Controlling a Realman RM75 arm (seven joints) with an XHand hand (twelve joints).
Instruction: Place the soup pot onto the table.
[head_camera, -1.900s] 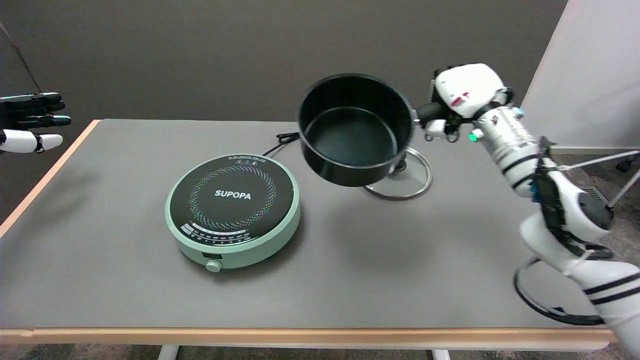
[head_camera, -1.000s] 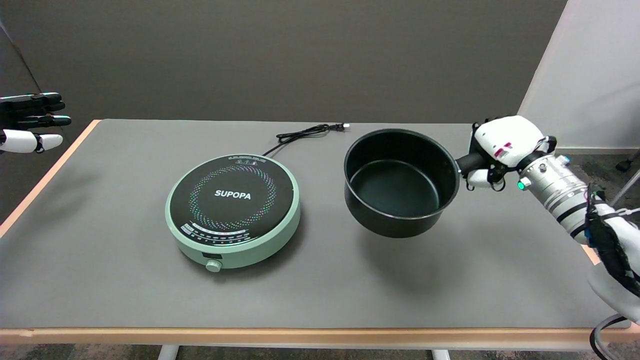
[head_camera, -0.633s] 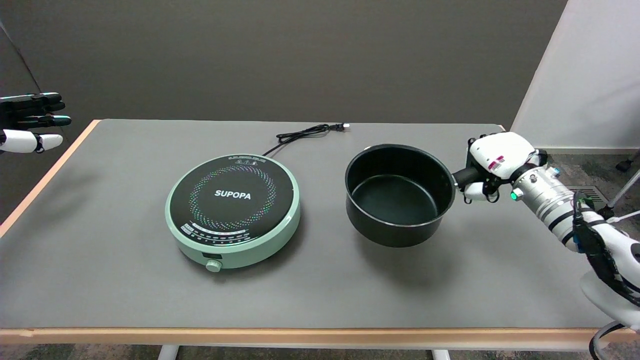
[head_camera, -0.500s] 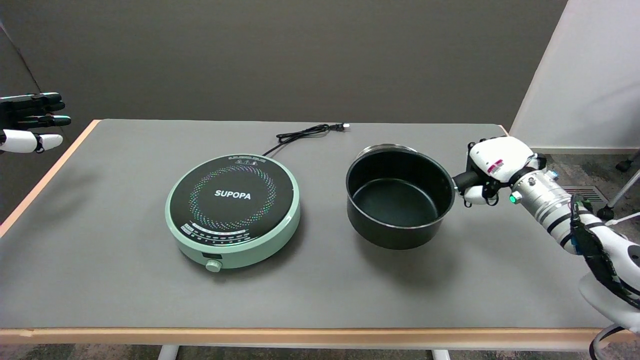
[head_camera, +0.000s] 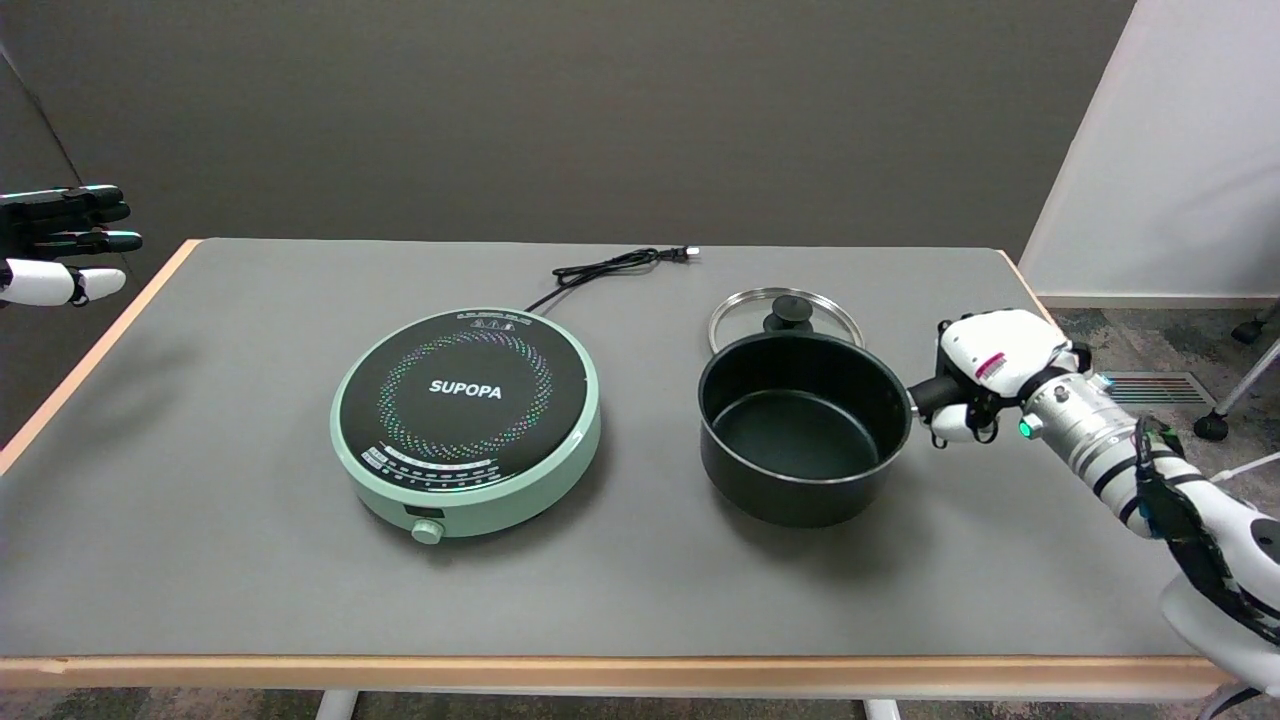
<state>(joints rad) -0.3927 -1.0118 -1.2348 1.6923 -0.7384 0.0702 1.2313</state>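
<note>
The soup pot is held upright, mouth up, toward the right end of the grey bench, its handle pointing at the right edge. My robot hand is wrapped around that handle. A glass lid lies just behind; a green cooktop sits mid-bench. Dark wall behind.

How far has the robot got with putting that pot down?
Nearly done. The soup pot is still held a little above the table, right of the cooker, in front of the glass lid. The right hand grips its handle. Left: lowering the pot the last bit, letting go and withdrawing.
</note>
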